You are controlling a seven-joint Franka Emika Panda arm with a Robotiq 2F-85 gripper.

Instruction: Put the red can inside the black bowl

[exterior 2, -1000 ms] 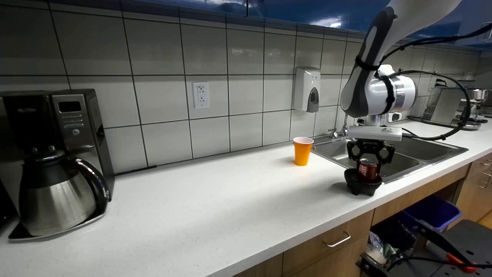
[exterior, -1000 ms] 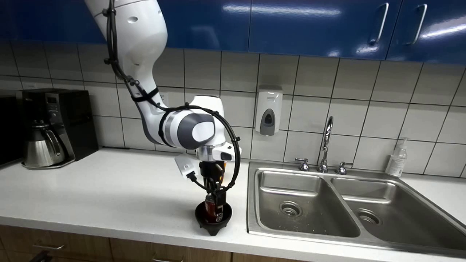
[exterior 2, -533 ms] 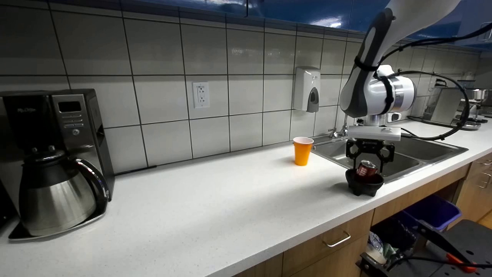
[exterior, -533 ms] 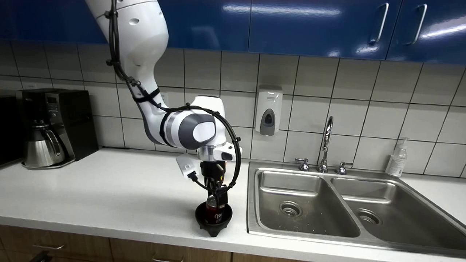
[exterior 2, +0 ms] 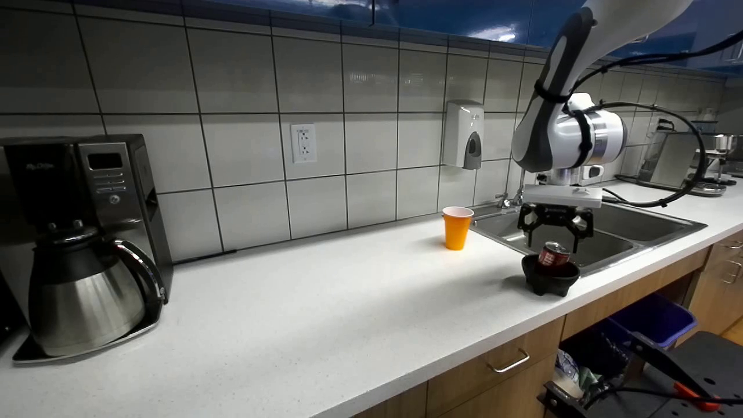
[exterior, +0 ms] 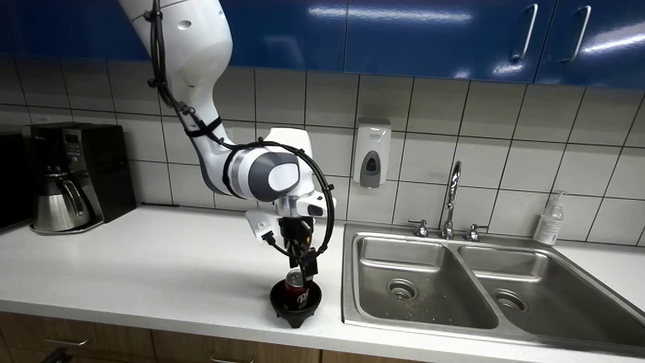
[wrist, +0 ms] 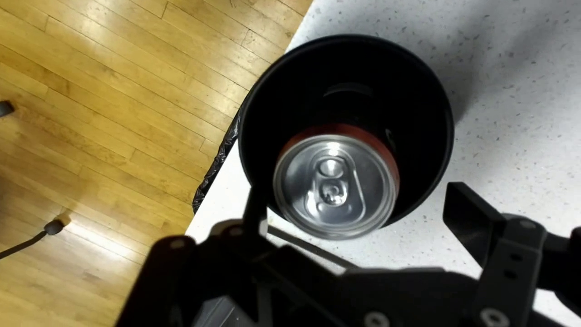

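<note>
On the white speckled countertop (exterior 2: 261, 325), close to its front edge and beside the near corner of the steel double sink (exterior: 351, 282), the small silvery-topped red drink can (wrist: 336, 186) leans inside the round black footed bowl (exterior 2: 550, 283). The black gripper (exterior 2: 552, 247) has just let go and lifted, its fingers spread wide, holding nothing, so the placing looks done to me, bar the retreat.

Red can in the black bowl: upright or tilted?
Tilted: in an exterior view, the red can leans inside the black bowl, its sides and top visibly slanted.
</note>
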